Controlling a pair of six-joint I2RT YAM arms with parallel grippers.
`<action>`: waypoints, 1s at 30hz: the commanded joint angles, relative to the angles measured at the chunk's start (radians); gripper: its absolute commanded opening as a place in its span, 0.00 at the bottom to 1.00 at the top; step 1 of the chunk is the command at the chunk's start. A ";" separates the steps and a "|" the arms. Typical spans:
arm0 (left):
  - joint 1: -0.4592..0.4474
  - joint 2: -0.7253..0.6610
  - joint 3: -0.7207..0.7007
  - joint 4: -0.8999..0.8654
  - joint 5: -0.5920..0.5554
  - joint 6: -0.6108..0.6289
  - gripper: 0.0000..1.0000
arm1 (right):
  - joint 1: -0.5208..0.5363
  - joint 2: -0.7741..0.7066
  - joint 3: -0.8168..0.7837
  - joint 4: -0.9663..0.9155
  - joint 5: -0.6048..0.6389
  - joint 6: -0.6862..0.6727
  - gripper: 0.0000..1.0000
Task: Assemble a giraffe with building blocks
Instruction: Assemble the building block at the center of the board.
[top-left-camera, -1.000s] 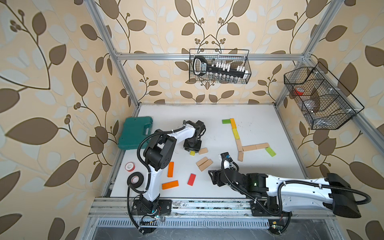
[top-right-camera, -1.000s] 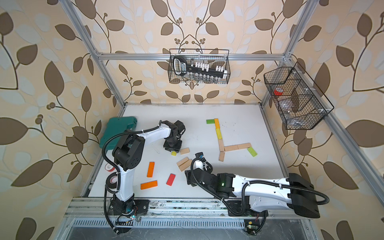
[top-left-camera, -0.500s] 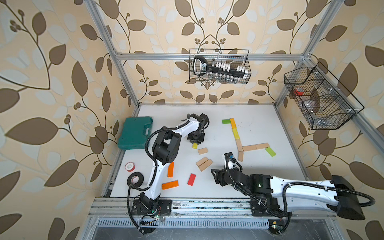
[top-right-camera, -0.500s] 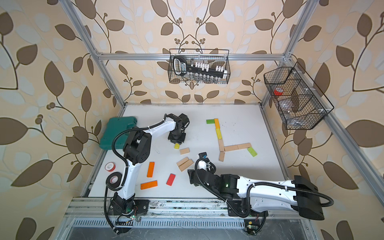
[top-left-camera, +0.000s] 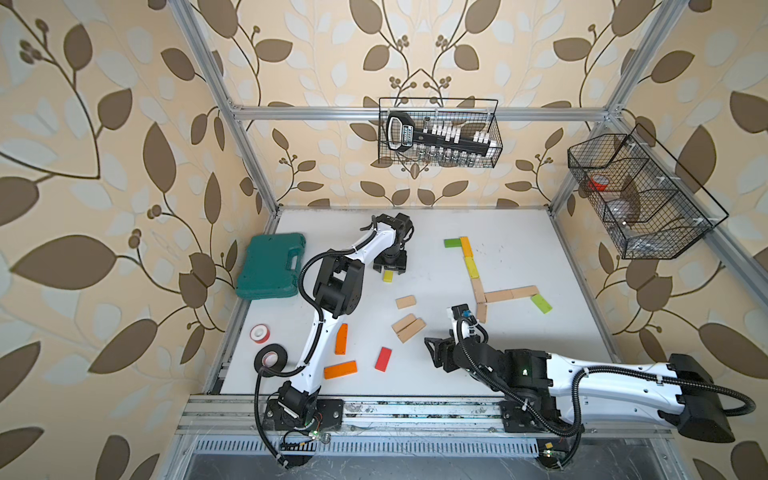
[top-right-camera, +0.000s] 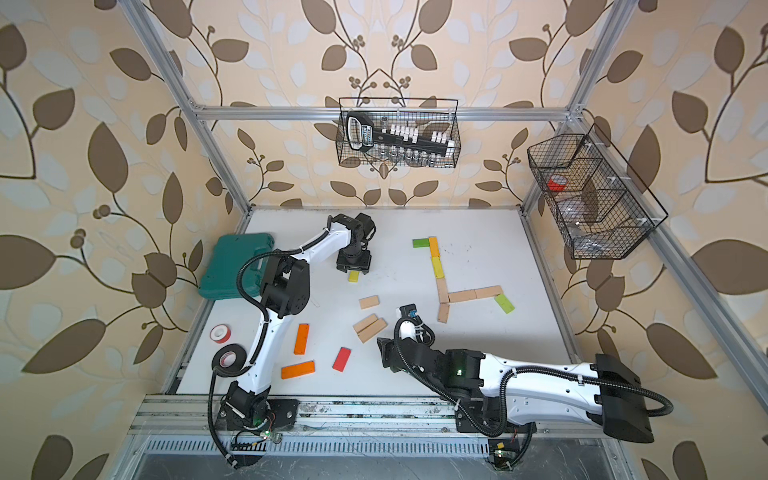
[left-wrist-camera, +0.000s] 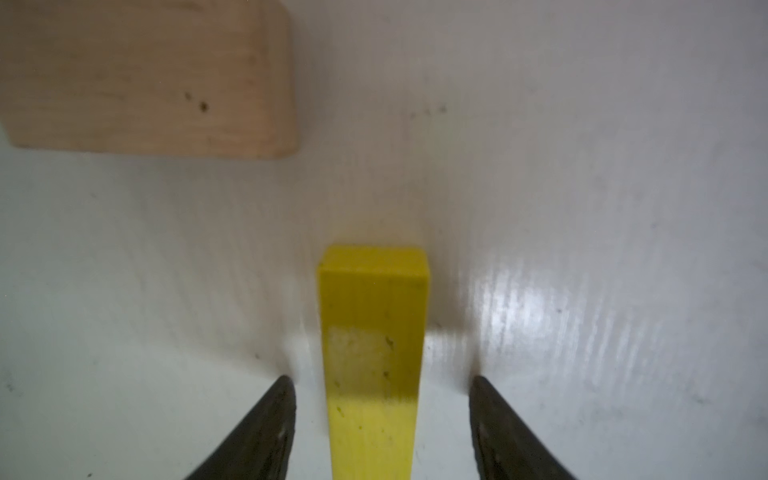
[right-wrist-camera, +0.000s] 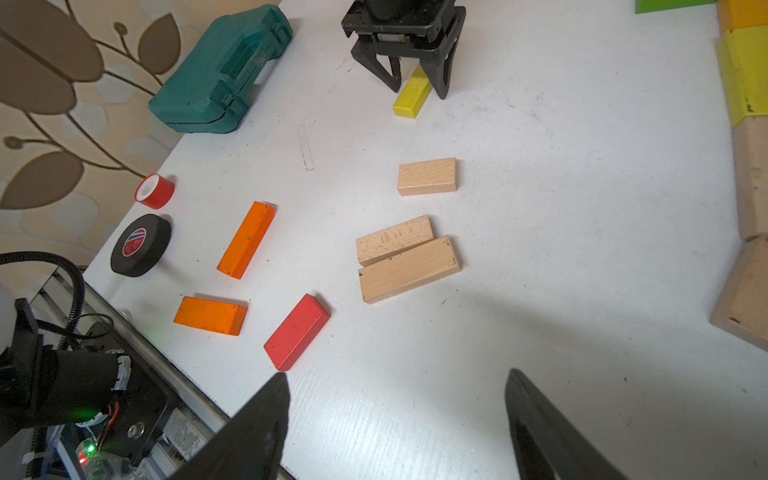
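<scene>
Straddling the yellow block on the far left part of the worktop, the left pincer stood open, with a gap on either side. The block's length ran out between its fingers. The right pincer gaped empty by the near edge, well apart.

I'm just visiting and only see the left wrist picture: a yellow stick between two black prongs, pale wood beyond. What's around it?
Observer: Off to its right, a row of blocks forms an angled figure, a green block at the far end.
Visitor: Any spare pieces?
Observer: A red block lies loose near the front edge.
Visitor: Is there a second arm?
Observer: Yes, the right arm; its jaws are open and empty.
</scene>
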 joint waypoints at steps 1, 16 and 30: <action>-0.002 -0.100 -0.104 -0.006 0.044 -0.007 0.67 | 0.002 -0.018 -0.017 -0.007 0.031 -0.014 0.78; 0.007 -0.043 -0.021 -0.050 0.034 0.024 0.34 | 0.001 -0.003 -0.016 0.000 0.035 -0.024 0.77; 0.053 0.045 0.137 -0.109 0.030 0.067 0.26 | -0.018 0.008 -0.018 0.014 0.024 -0.047 0.77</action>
